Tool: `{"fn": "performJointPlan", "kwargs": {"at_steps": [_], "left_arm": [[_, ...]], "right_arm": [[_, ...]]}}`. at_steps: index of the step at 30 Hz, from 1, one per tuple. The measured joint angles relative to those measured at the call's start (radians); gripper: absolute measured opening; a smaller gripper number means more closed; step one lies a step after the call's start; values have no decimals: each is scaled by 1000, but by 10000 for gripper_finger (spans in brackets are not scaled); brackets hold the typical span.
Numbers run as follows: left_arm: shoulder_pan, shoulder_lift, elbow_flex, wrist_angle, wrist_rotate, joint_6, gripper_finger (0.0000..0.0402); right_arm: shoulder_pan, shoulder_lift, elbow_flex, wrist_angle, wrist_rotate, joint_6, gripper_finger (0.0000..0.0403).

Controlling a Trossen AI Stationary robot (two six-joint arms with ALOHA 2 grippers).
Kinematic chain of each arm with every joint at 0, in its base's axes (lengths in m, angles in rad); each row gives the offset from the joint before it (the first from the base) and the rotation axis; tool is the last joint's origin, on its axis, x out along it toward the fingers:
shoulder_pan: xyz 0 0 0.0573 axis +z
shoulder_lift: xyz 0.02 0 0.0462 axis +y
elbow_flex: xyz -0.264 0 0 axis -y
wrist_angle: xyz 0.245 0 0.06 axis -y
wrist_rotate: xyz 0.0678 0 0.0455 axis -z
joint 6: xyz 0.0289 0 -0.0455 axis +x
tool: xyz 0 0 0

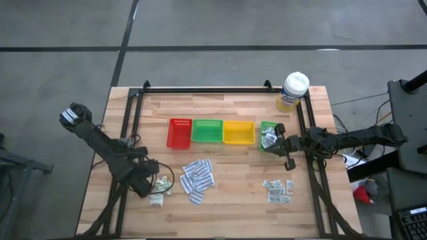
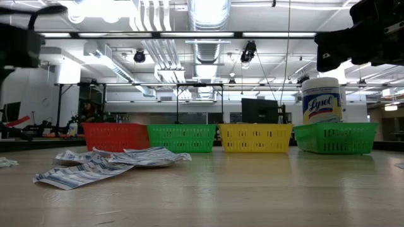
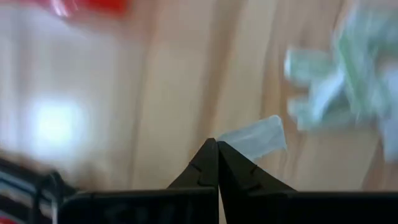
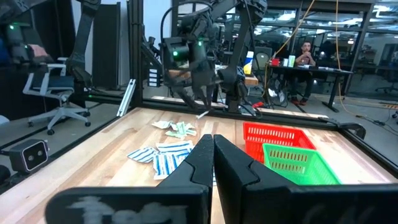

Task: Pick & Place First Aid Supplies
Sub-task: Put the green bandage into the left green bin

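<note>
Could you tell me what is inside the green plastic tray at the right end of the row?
The green plastic tray holds a few pale packets; the right gripper covers part of it.

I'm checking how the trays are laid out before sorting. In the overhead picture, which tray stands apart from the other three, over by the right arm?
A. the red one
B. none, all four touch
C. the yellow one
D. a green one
D: the red tray, a green tray and the yellow tray stand side by side, while the second green tray stands past a gap, by the right gripper.
</note>
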Motion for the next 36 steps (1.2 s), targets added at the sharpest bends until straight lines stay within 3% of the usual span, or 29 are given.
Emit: {"fn": "performJointPlan", "kwargs": {"at_steps": [5, 9, 15, 21, 30, 36], "left_arm": [[0, -49, 48, 75, -300, 1, 0], [0, -118, 44, 239, -512, 116, 0], [0, -202, -2, 493, -642, 334, 0], [0, -259, -92, 869, -616, 627, 0], [0, -291, -292, 1596, -353, 1015, 0], [5, -292, -427, 1988, -185, 1114, 0]], "right_arm": [[0, 0, 0, 0, 0, 0, 8], [0, 0, 0, 0, 0, -1, 8], [0, 0, 0, 1, 0, -9, 8], [0, 1, 0, 1, 0, -34, 8], [0, 1, 0, 1, 0, -35, 8], [0, 1, 0, 1, 0, -35, 8]]}}
